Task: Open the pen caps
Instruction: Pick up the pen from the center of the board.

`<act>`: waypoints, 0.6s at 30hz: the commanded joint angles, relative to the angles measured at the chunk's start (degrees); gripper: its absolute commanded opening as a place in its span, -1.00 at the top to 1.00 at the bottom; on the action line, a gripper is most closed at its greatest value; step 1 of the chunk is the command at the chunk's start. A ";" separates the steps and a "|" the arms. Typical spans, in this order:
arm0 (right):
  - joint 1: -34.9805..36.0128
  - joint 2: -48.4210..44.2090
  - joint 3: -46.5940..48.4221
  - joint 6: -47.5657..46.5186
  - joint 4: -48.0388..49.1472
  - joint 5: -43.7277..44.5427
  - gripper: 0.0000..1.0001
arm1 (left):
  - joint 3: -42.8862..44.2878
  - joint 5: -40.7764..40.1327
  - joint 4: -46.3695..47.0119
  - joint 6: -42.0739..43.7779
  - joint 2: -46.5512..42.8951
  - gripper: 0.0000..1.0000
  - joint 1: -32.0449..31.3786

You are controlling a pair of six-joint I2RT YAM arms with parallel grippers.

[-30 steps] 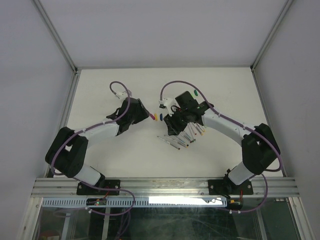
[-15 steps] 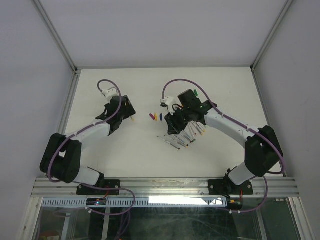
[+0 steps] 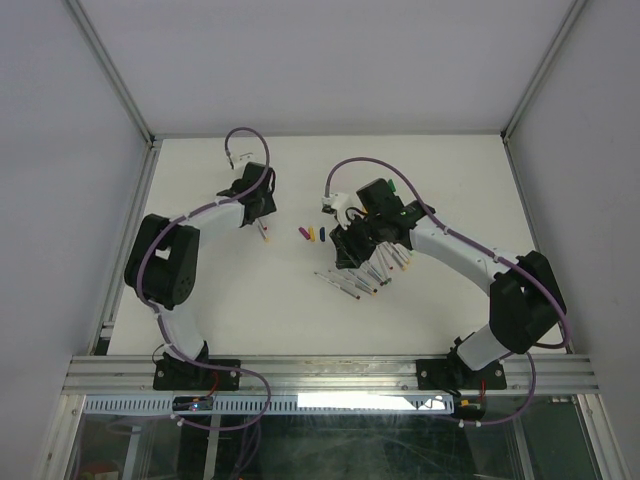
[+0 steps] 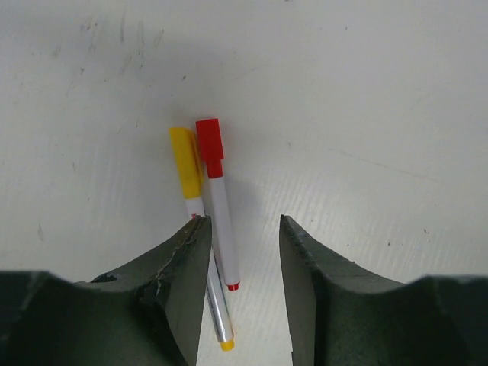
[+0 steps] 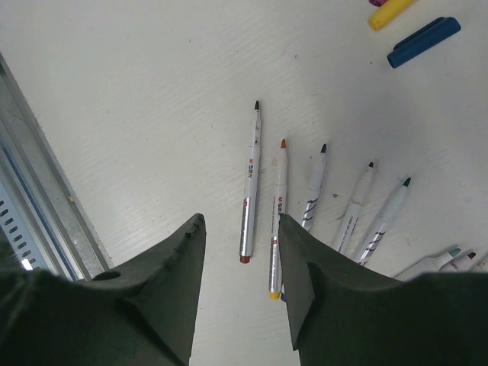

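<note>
Two capped pens lie side by side, one with a yellow cap (image 4: 184, 162) and one with a red cap (image 4: 209, 146); in the top view they are a small streak (image 3: 264, 233). My left gripper (image 4: 244, 229) is open just above them, its left finger over the yellow pen's barrel (image 4: 217, 313). Loose caps lie mid-table: magenta (image 3: 303, 233), yellow (image 3: 311, 234) (image 5: 389, 13) and blue (image 3: 322, 233) (image 5: 423, 42). My right gripper (image 5: 240, 221) is open and empty above a fan of uncapped pens (image 5: 250, 206).
A green cap (image 3: 392, 186) lies behind the right arm. Several uncapped white-grey pens (image 3: 362, 280) lie spread out in front of the right gripper (image 3: 345, 255). A metal rail (image 5: 30, 191) runs along the table's near edge.
My left arm has swung away from the loose caps a little to the left and back, and its gripper now hangs over the two capped pens. The right arm has hardly moved.
</note>
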 commanded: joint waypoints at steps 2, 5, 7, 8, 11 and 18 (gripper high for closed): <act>-0.35 -2.46 1.28 -0.86 0.88 -1.25 0.10 | 6.92 -2.46 -3.72 2.91 4.10 0.23 0.72; -0.49 -2.65 1.12 -0.86 0.87 -1.34 0.10 | 8.38 -3.04 -5.18 2.95 5.94 0.30 1.01; -0.56 -2.61 1.15 -0.86 0.94 -1.40 0.10 | 8.71 -3.19 -5.49 2.85 6.49 0.32 1.11; -0.56 -2.64 1.15 -0.85 0.88 -1.50 0.10 | 8.75 -3.29 -5.50 2.84 6.65 0.32 1.06; -0.60 -2.56 1.15 -0.84 0.94 -1.52 0.10 | 8.71 -3.21 -5.51 2.82 7.01 0.32 1.22; -0.68 -2.57 1.14 -0.77 0.91 -1.61 0.10 | 9.09 -1.88 -5.53 2.91 8.76 0.41 1.39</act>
